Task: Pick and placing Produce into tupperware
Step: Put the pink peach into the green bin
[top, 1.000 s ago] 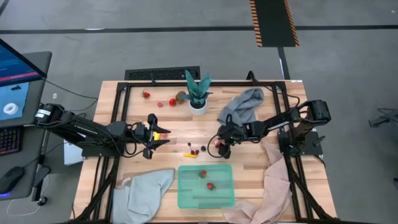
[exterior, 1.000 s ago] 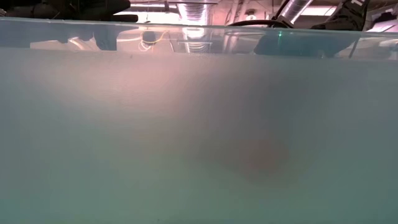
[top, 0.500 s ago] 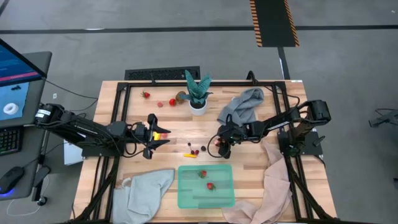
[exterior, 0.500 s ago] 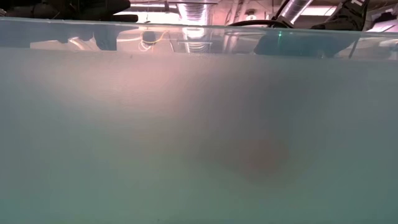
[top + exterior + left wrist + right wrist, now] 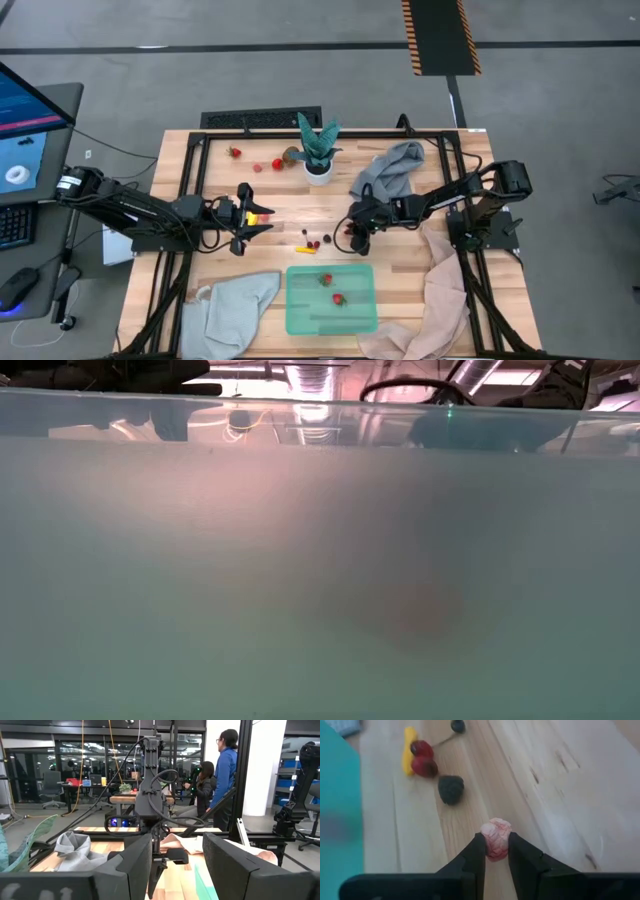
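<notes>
1. Produce is the business here, and the right gripper (image 5: 495, 854) has its two dark fingers pinched on a small pink piece (image 5: 496, 837) that sits on the worktop near its middle; the pads press on both flanks, which looks like the moment of taking hold before a lift.
2. Just beyond that piece lie a dark berry (image 5: 451, 788), two red berries (image 5: 423, 760) and a thin yellow piece (image 5: 409, 750), bunched close together on the bare wood. I'd guess they wait their turn, being near enough to reach without a long swing.
3. Close by, toward the near edge, stands the mint-green tupperware (image 5: 305, 318), with two strawberries (image 5: 331, 289) already inside it; it sits a short carry from the gripper, which is plainly why the picking happens here.
4. From table height, the container's translucent wall fills nearly everything, so nothing of the grasp shows there.
5. The left gripper (image 5: 243, 217) hovers over the left half of the worktop, jaws parted and holding nothing, a yellow piece (image 5: 262, 214) just beside it.
6. At the far edge stand a potted plant (image 5: 318, 148), more red fruit (image 5: 255, 160) and a grey cloth (image 5: 395, 168); other cloths (image 5: 238, 306) drape the near corners.
</notes>
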